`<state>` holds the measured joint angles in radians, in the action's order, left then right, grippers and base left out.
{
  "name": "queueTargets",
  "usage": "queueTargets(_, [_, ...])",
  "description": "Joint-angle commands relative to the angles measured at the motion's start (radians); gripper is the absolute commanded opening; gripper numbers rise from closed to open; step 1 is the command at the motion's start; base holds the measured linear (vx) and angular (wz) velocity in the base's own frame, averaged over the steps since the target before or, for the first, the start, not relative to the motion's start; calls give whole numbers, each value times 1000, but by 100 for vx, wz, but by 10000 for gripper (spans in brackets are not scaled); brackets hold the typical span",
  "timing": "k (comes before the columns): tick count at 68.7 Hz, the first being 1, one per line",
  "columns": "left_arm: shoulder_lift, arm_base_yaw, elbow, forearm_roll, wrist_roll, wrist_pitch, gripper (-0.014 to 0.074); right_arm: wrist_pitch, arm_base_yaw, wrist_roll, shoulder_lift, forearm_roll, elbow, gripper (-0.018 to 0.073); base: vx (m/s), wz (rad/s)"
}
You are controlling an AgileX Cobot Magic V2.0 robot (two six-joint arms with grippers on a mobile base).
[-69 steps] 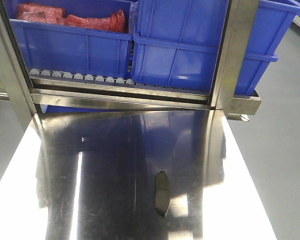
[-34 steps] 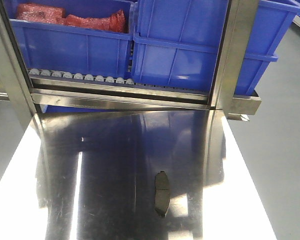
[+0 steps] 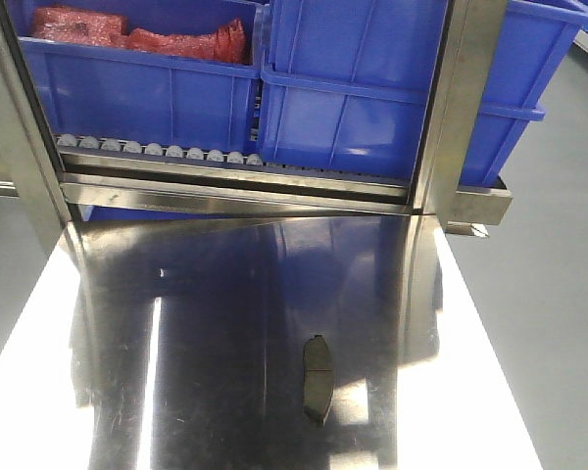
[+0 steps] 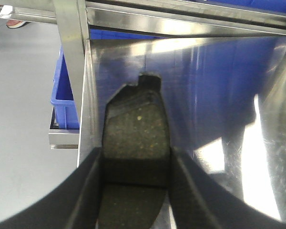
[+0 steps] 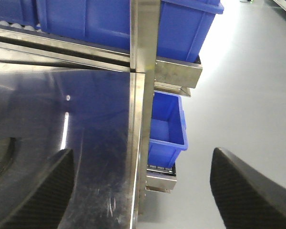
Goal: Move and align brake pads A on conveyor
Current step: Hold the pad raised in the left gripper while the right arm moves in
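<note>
- Across the lower front view, steel bench [image 3: 206,323]: mirror-bright, with blue reflected along its 12 o'clock side.
- Past the bench's far edge at 12 o'clock, blue bins [image 3: 353,88] sit on a rack. The bin at 11 o'clock holds red bagged goods [image 3: 137,39].
- Steel post [image 3: 461,108]: upright at 1 o'clock, at the bench's far right corner.
- Row of small rollers [image 3: 157,150]: just under the 11 o'clock bin.
- Right fingers [image 5: 38,195]: spread wide with nothing between them, hanging over the bench's right edge and the grey floor.
- Left fingers [image 4: 81,200]: closed against both long sides of the held brake pad [image 4: 136,129]. Its speckled friction face is toward the wrist camera and its tab end points to 12 o'clock. It is near the bench's left edge.
- Second brake pad [image 3: 318,380]: flat on the bench at 6 o'clock in the front view, with its long axis running 12 to 6.
</note>
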<state>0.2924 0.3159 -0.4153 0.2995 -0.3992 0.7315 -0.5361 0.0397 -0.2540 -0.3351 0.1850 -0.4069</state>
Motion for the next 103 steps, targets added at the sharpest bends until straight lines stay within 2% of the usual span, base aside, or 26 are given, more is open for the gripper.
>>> queueTargets(1, [9,0,-28,12,-1,-86,-6,70,-5,-3,-6,1,-28,568,0,0])
queueTargets(73, [9,0,-28,12,-1,-86,-6,100,-5,-2,-6,4,-28,568,0,0])
queueTargets(78, [9,0,-28,12,-1,-86,-6,100,-5,24,-6,7,-28,568,0,0])
queueTargets(92, [9,0,-28,12,-1,-86,-6,84,-5,180,-10,10,-28,568,0,0])
queueTargets(103, [9,0,-28,12,-1,-86,-6,73,-5,187,-82,8,-30,568,0,0])
